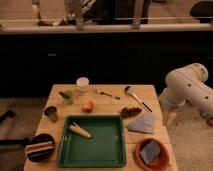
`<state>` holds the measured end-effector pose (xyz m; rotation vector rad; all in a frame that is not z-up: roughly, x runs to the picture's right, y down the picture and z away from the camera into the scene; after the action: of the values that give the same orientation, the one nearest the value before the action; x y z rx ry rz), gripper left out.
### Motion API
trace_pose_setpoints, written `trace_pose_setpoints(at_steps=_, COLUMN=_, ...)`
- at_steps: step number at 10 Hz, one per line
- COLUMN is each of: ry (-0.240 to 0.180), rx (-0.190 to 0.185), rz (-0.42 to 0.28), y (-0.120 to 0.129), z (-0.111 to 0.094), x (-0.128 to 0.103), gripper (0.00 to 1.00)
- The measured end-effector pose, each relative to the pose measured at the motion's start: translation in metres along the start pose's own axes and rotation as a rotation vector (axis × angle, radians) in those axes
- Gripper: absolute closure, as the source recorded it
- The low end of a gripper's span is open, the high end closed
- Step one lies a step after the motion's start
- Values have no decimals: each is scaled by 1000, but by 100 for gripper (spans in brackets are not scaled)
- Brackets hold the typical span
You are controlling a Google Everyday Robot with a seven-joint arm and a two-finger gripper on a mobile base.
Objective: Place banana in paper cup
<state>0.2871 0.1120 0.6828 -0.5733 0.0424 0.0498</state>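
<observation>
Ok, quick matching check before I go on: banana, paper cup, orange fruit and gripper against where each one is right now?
1 banana
2 paper cup
3 orange fruit
4 gripper

A at the far edge of the table
B off the table's right side
C inside the green tray
D on bare wood just beyond the tray

Pairs: 1-C, 2-A, 3-D, 4-B

Finding nothing legible anywhere: seeing no text, label, brand, number or sign on the paper cup [82, 84], the green tray [64, 146], the wooden table [111, 103] or the white robot arm [188, 88].
</observation>
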Motion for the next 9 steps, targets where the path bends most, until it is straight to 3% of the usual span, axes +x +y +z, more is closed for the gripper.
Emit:
trace_pose_setpoints(at_steps=3, ry=-20, rx=10, rz=45, y=13, z=-4, x=-11, gripper=20)
trace_pose_setpoints(at_steps=5, ry=-79, rx=11, rz=107, y=40, z=-8, x=-31, gripper=20)
trace_pose_setpoints(at_steps=6, ry=-139, rx=4, rz=159, y=62, z=-9, x=-51, gripper=20)
trace_pose_setpoints(at_steps=9, ry=-218, rx=0, rz=215, y=76, z=-8, x=-84, gripper=20)
